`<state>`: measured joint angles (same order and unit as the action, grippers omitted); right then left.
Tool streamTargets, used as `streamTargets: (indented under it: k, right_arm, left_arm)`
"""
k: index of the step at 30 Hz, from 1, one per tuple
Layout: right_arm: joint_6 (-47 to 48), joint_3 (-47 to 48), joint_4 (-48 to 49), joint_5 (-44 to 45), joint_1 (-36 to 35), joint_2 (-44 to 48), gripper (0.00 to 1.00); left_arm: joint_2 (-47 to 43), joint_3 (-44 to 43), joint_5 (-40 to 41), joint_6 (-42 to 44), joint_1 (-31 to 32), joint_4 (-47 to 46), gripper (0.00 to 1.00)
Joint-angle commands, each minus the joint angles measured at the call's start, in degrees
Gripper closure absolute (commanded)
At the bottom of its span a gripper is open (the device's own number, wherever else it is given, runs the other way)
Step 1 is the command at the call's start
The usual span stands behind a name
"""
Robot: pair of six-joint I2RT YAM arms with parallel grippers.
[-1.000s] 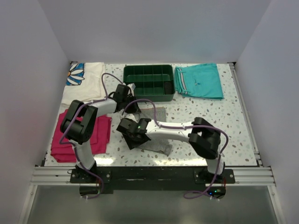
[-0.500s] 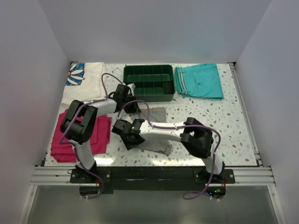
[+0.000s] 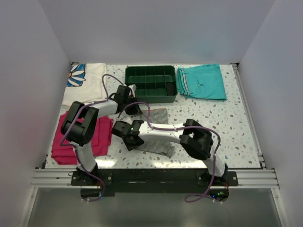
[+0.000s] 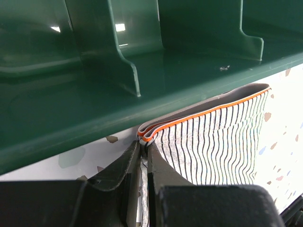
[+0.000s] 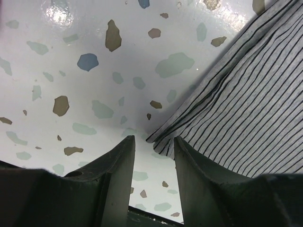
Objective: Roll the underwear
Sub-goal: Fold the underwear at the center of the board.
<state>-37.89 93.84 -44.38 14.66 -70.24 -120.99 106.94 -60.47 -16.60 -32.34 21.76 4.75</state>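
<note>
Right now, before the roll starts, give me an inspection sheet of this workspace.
Surface: glossy white speckled tabletop.
Job's things: grey-and-white striped underwear lying in front of the tray.
Clutter: dark green divided plastic tray; folded teal shorts; magenta cloth; white flower-print cloth.
Grippers: left gripper shut on the underwear's orange-trimmed edge; right gripper open, a cloth corner at its fingertips.
Cables: purple cables loop along both arms.
Surroundings: plain white walls; metal rail at the near edge.
</note>
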Motion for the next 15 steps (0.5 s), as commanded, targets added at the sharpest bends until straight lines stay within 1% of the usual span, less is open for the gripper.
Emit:
streamTargets:
  k: [1,5,11,13,14,15]
  right_arm:
    - [0.0,2.6,-1.5,3.1,-0.3,-0.9,0.6]
    - [-0.6,2.1,-2.4,4.2,-0.3,-0.9,0.6]
    - [-0.7,0.2,-0.7,4.2,-0.3,-0.2,0.62]
    - [-0.7,0.3,-0.5,3.5,-0.3,-0.6,0.66]
    - [-0.7,0.5,-0.6,3.4,-0.3,-0.8,0.69]
    - [-0.7,0.4,-0.6,3.2,-0.3,-1.1,0.75]
  left_arm:
    - [0.0,-1.1,0.0,-0.4,-0.1,0.1,1.0]
    - [-0.1,-1.1,0.2,-0.5,-0.1,0.3,1.0]
    - [-0.1,-1.0,0.1,-0.6,-0.1,0.3,1.0]
    - [-0.1,-1.0,0.1,-0.7,-0.1,0.2,1.0]
    - [-0.1,-1.0,0.1,-0.8,-0.1,0.2,1.0]
    - [-0.1,-1.0,0.1,-0.8,-0.1,0.2,1.0]
